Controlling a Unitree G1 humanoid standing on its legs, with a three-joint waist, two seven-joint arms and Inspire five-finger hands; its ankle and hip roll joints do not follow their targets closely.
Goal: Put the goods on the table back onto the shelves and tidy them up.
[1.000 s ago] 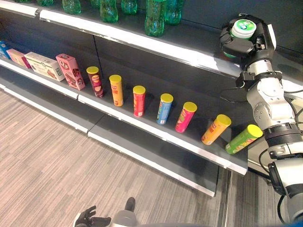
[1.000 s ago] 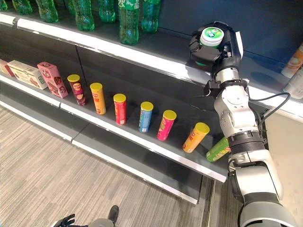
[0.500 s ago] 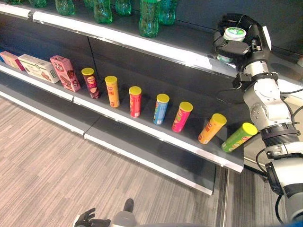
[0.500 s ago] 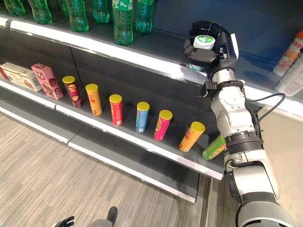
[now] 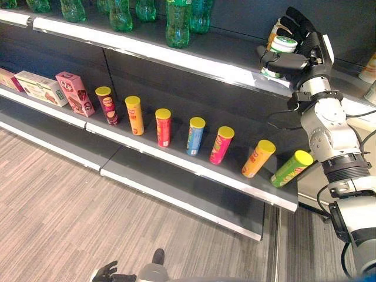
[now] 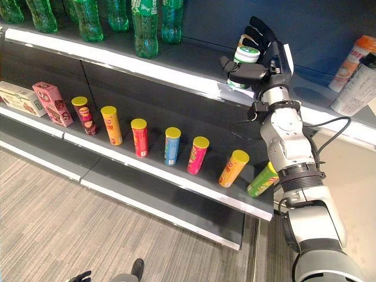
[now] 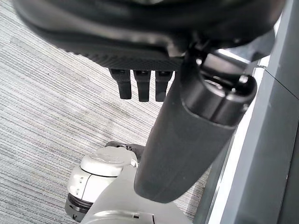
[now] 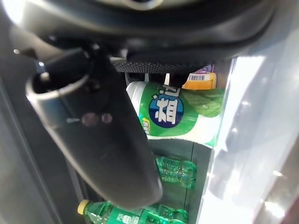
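Standing upright on the upper shelf (image 6: pixel 194 73), near its front edge, a small white-and-green jar (image 6: pixel 241 63) sits right against the right hand (image 6: pixel 265 56), whose fingers stretch nearly level toward the shelf's back while the thumb reaches across its front. An orange bottle (image 5: pixel 274 32) stands just behind. Green bottles (image 6: pixel 145 26) line the same shelf to the left. Below, a row of lidded tubes (image 5: pixel 195 135) stands upright along the lower shelf (image 5: pixel 176 164). The left hand (image 7: pixel 140 84) hangs low over the floor, fingers loosely straight.
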